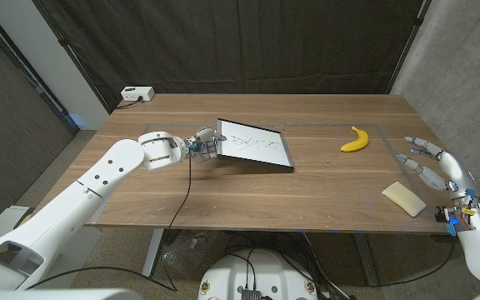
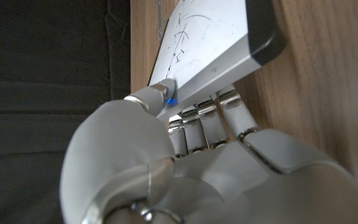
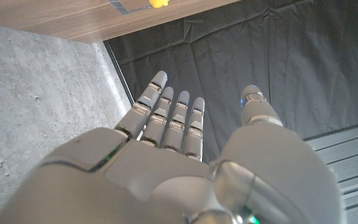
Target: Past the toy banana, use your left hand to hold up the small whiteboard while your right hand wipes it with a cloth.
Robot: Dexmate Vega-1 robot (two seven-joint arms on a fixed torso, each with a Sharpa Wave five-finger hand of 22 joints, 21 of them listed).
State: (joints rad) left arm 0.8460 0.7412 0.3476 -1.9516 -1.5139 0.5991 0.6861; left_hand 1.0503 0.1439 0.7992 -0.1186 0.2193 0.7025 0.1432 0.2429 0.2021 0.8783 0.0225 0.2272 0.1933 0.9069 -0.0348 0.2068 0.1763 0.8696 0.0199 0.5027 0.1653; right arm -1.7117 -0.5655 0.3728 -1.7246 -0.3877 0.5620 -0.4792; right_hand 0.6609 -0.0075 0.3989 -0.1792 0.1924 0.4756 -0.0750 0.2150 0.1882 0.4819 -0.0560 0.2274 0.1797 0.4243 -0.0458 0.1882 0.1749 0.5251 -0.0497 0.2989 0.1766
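The small whiteboard (image 1: 254, 144), scribbled with dark marks, stands tilted at the table's middle with its left edge raised. My left hand (image 1: 203, 145) grips that edge, thumb on the face and fingers behind, as the left wrist view shows on the whiteboard (image 2: 213, 37) with the left hand (image 2: 191, 162) below it. The yellow toy banana (image 1: 355, 139) lies to the right of the board. A pale folded cloth (image 1: 403, 198) lies near the front right edge. My right hand (image 1: 432, 165) hovers over the table's right side, fingers spread, holding nothing; the right hand (image 3: 173, 155) also shows in its wrist view.
A white power strip (image 1: 137, 94) sits at the table's back left corner. A dark curtain hangs behind the wooden table (image 1: 307, 196). A cable runs from my left wrist across the table front. A concrete wall stands to the right.
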